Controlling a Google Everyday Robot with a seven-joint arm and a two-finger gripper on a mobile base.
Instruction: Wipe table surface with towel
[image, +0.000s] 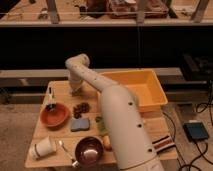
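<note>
The wooden table (60, 89) holds several items. A striped towel (162, 143) lies at the table's front right edge, partly behind my arm. My gripper (75, 91) hangs below the raised elbow (77, 63), over the back left part of the table. It is just behind the dark grape cluster (81, 107) and far from the towel. Nothing shows in the gripper.
A yellow bin (145, 80) fills the back right. A red bowl (55, 114), a small bottle (50, 98), a blue sponge (80, 124), a purple bowl (90, 150), a white cup (42, 148) and a spoon (64, 147) lie at left and front. My arm crosses the table's middle.
</note>
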